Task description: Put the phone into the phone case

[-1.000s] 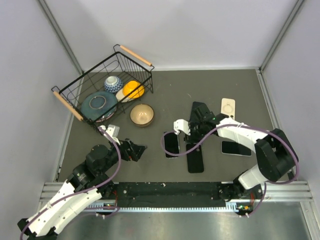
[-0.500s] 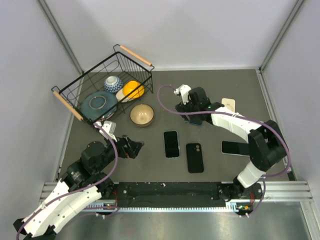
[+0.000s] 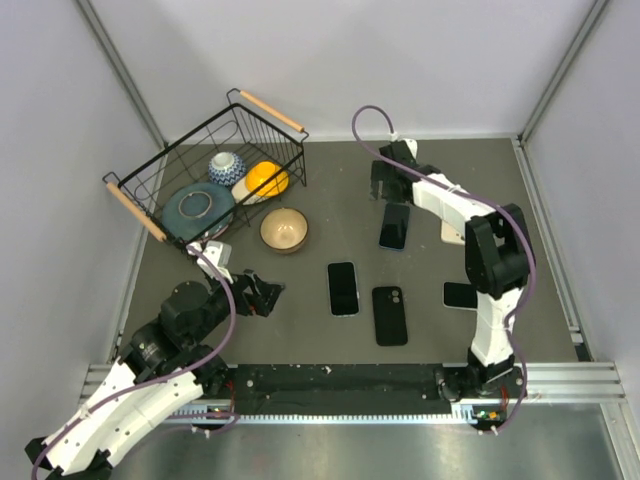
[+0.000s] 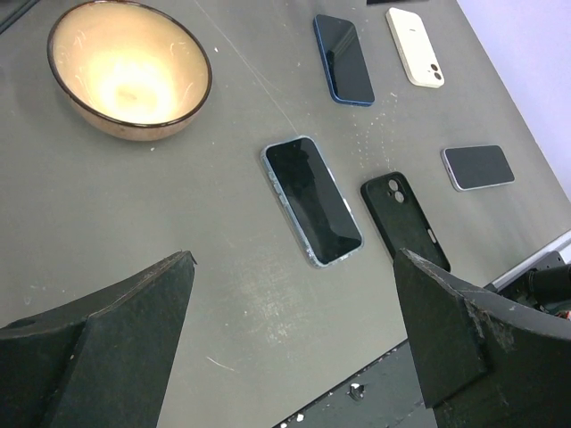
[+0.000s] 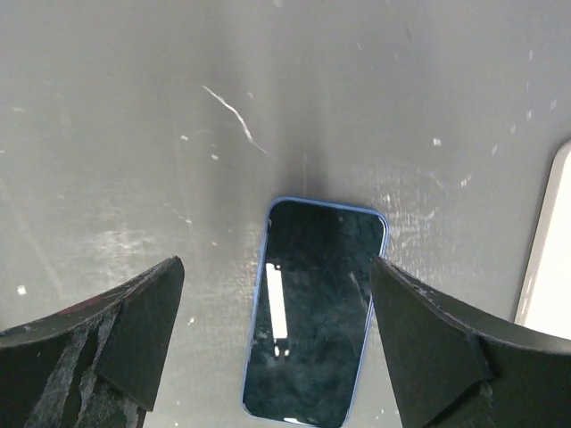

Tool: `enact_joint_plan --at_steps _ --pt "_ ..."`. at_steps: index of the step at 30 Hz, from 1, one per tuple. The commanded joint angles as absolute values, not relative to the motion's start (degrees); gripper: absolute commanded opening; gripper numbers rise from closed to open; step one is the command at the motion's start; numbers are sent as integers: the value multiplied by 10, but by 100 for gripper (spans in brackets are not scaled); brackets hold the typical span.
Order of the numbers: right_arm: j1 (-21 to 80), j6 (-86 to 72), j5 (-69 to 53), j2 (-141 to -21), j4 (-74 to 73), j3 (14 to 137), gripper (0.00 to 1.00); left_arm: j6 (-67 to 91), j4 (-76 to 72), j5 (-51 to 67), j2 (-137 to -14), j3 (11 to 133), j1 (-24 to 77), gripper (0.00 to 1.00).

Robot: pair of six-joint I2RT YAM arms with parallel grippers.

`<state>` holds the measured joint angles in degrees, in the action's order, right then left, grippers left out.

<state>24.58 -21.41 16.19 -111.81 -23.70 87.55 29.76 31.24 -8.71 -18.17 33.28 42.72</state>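
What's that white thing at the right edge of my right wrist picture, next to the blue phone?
Observer: A cream-white rectangular phone case, lying flat beside the blue-edged rectangular phone.
Operator: Are there more phones?
Observer: Yes, a dark-screened phone with a pale rim lies closer to the arm bases.
Operator: Any other case?
Observer: A black rectangular phone case lies right beside that phone, not touching it.

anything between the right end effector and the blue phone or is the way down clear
Nothing visible. The right end effector hangs open over the blue phone, which lies flat on the bare table. The cream case lies apart, off to one side.
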Motion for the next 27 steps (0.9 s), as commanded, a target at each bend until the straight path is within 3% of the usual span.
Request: enact_joint_plan --at_steps 1,27 --pt "247 -305 235 -1150 -307 915 85 285 289 -100 -172 334 425 99" --pt "236 -319 184 -1202 -312 881 82 288 280 -112 -159 322 426 99"
